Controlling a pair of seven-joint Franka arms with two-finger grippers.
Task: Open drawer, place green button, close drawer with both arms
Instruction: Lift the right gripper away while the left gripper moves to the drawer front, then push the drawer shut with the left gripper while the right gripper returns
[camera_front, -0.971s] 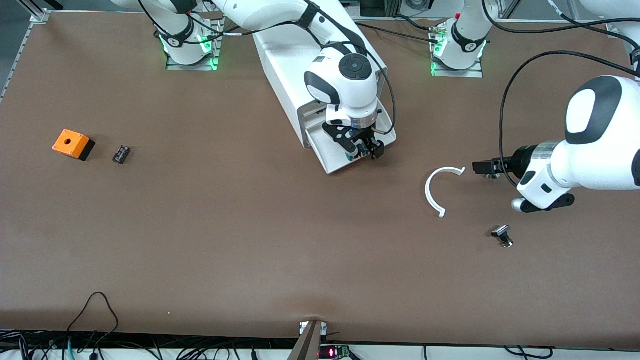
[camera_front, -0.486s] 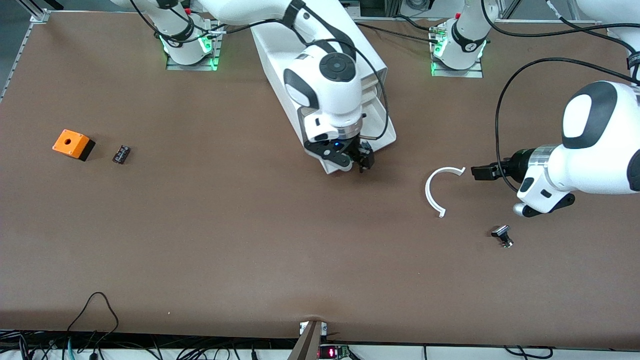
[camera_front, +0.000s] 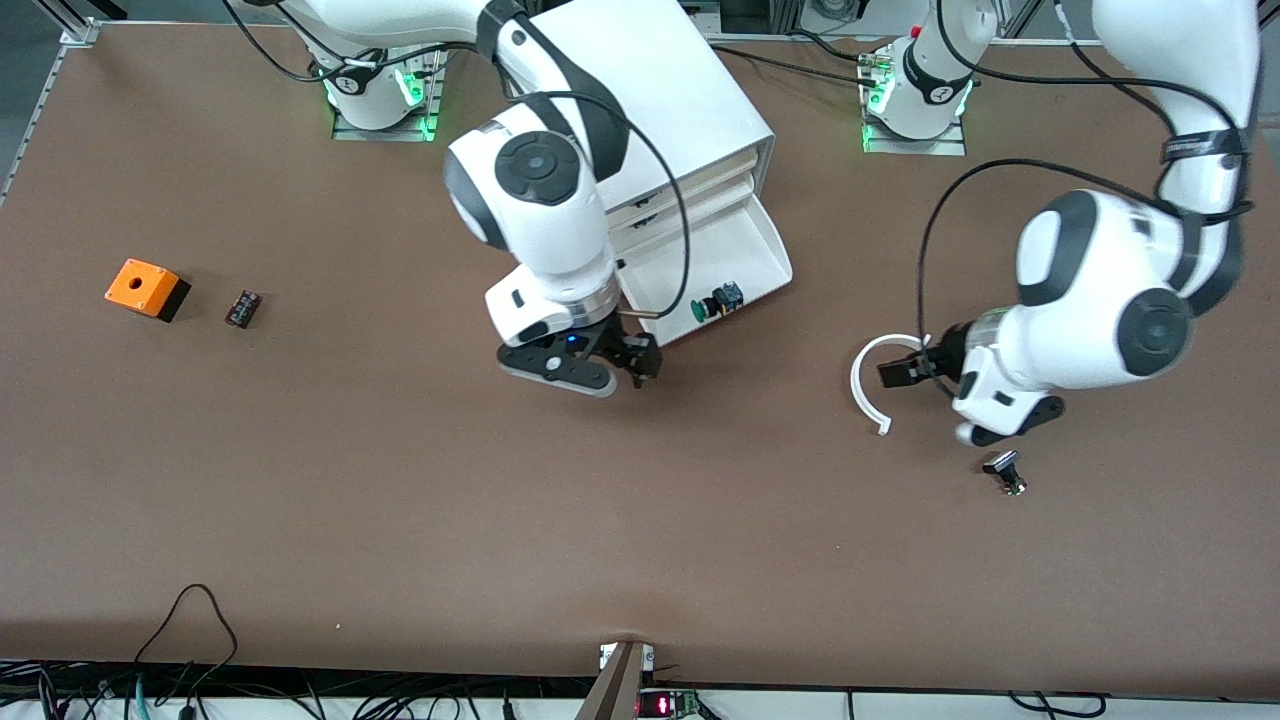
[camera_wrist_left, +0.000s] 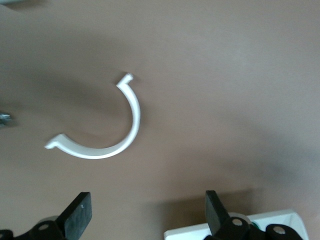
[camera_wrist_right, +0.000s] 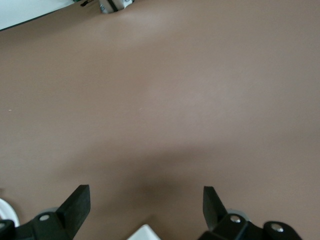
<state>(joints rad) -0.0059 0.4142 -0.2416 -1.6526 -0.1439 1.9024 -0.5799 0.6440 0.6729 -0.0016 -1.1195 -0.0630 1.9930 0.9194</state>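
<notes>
Away from the drawer (camera_front: 735, 250) now, toward the right arm's end of the table: right gripper (camera_front: 625, 362), over bare table just off the tray's front corner, jaws wide apart and holding nothing. A second ago over the tray with the button; now let go. In the drawer, close to its front edge: button (camera_front: 715, 303), green cap showing. Drawer still pulled out. On toward the left arm's end, beside a white curved strip (camera_front: 868, 383): left gripper (camera_front: 900, 372), come closer, jaws wide, empty. Next job, likely: pushing the drawer shut.
</notes>
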